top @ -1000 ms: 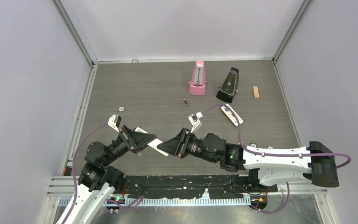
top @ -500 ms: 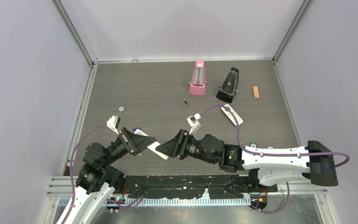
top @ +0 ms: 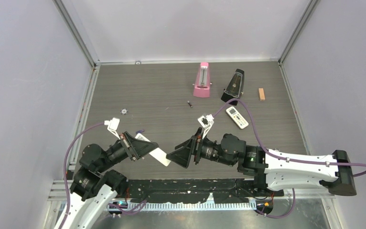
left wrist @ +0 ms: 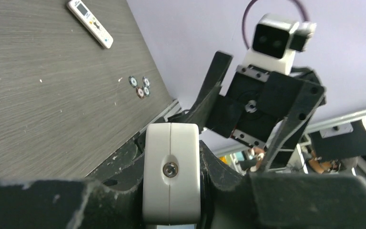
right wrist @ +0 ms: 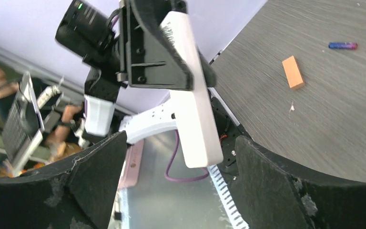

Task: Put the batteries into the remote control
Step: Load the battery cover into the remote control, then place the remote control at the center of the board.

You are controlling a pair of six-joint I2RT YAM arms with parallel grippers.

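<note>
Remote control (top: 158,155) is clamped in the left fingers (top: 138,144), with the right fingers (right wrist: 276,176) wide and empty beside it, so the next move is probably fetching a battery (right wrist: 343,46) off the desk (top: 162,95).

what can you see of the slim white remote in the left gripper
The remote control is a slim, long white slab that looks like smooth plastic, with rounded edges. In the left wrist view its end shows a centre seam and one small screw. No display or buttons show from these angles. It is held in the air, tilted, clamped near its middle in the left gripper. One end points toward the open right gripper, which is not gripping it.
</note>
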